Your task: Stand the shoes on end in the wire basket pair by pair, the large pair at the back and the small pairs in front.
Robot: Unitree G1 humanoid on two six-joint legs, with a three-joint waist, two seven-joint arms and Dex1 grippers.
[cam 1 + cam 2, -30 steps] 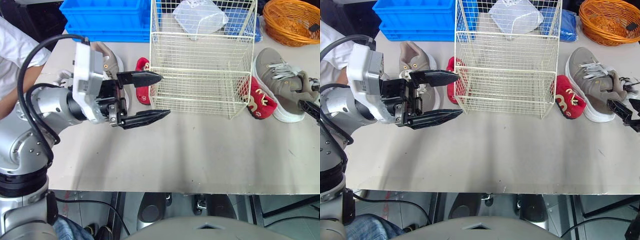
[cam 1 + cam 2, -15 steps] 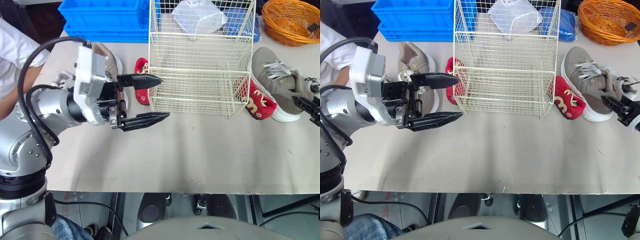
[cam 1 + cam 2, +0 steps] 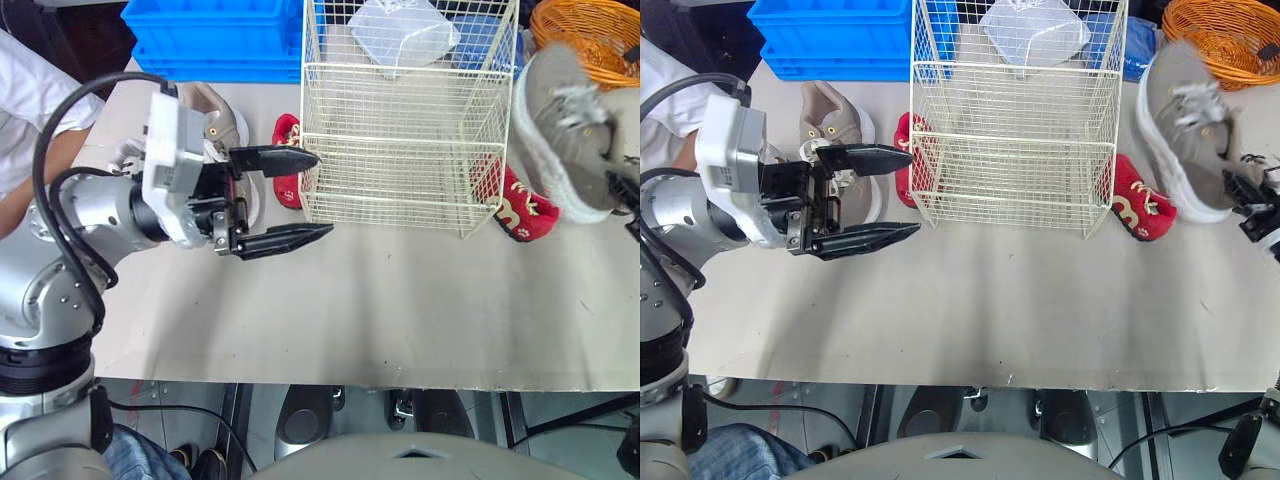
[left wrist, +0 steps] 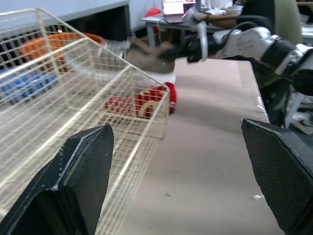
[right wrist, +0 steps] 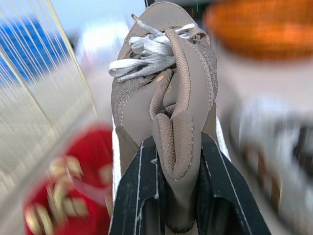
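Note:
The cream wire basket (image 3: 400, 130) stands at the middle back of the table. To its right, my right gripper (image 3: 625, 195) is shut on the heel collar of a large grey-brown shoe (image 3: 565, 130), which hangs off the table with its toe tilted up. In the right wrist view the fingers (image 5: 142, 196) clamp that heel (image 5: 173, 132). A small red shoe (image 3: 520, 205) lies by the basket's right front corner. Another red shoe (image 3: 287, 175) and the second large shoe (image 3: 225, 125) lie left of the basket. My left gripper (image 3: 324, 192) hovers open at the basket's left front corner, holding nothing.
A blue crate (image 3: 210, 35) sits at the back left and an orange woven basket (image 3: 590, 25) at the back right. A clear plastic bag (image 3: 405, 30) lies behind the wire basket. A person's white sleeve (image 3: 30, 100) is at the far left.
My right gripper has shut on the large shoe's heel and raised it off the table, toe swinging upward. The left arm has hardly moved.

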